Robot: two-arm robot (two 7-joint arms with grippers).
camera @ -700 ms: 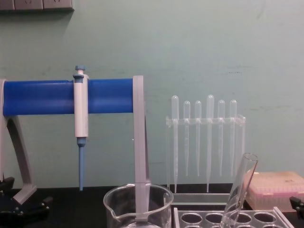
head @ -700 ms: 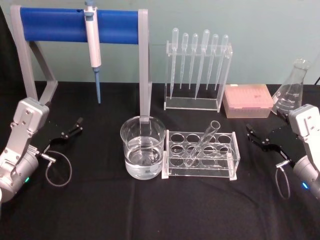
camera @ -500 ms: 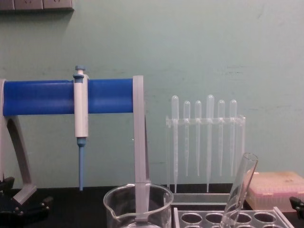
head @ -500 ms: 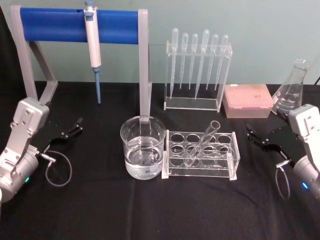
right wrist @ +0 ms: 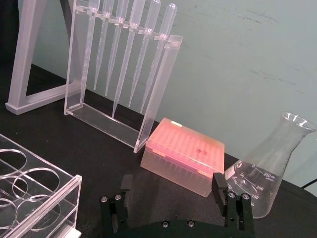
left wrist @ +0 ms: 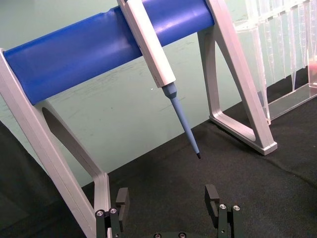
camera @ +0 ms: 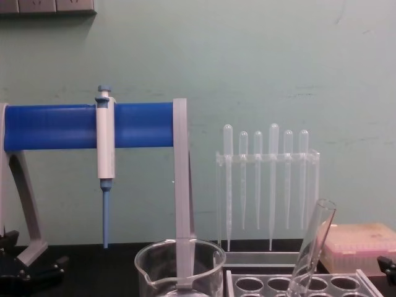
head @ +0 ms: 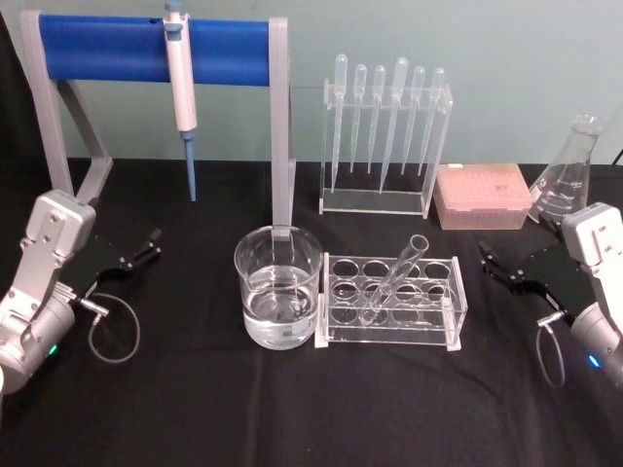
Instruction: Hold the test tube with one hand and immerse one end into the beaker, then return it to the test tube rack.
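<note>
Tube (head: 397,277) leans in rack (head: 454,292), rim tilted far-right toward right claw (head: 498,266), jaws apart, the nearer arm. Left claw (head: 139,251) idles left of beaker (head: 251,292), jaws apart.

On the bench (head: 292,409), the tube (head: 397,279) is leaning in the rack (head: 389,333), and the beaker (head: 277,292) is standing just left of it. Behind, the pipettes (head: 384,126), box (head: 482,195) and flask (head: 568,180) are running rightward, and the pipettor (head: 180,83) is hanging back-left. The left end effector (head: 139,250) and right end effector (head: 496,268) are flanking, well apart.
</note>
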